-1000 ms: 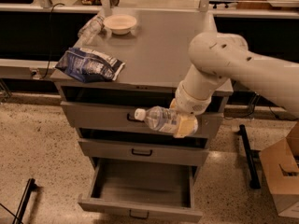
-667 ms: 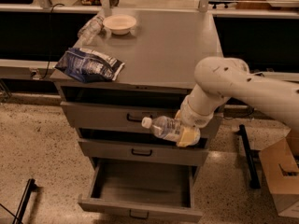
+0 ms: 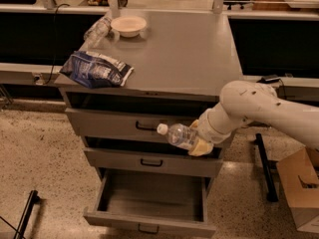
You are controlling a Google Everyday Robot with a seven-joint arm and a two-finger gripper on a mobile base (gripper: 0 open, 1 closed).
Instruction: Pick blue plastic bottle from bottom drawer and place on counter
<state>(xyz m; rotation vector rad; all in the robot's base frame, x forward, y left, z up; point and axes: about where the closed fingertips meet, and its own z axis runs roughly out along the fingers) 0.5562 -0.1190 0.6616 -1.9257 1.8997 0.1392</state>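
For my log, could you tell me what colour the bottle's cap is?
White cap, camera view; the pincer holds the bottle in front of the drawers.

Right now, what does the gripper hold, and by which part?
The gripper holds the blue plastic bottle by its base end, in front of the top drawer.

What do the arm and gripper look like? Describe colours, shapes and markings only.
The arm is a smooth off-white shell of thick rounded segments with a bulbous joint, dotted with a few small dark specks. No cables show. The gripper, in front of the top drawer and closed on the blue plastic bottle, has pale yellowish-tan fingers on a white wrist.
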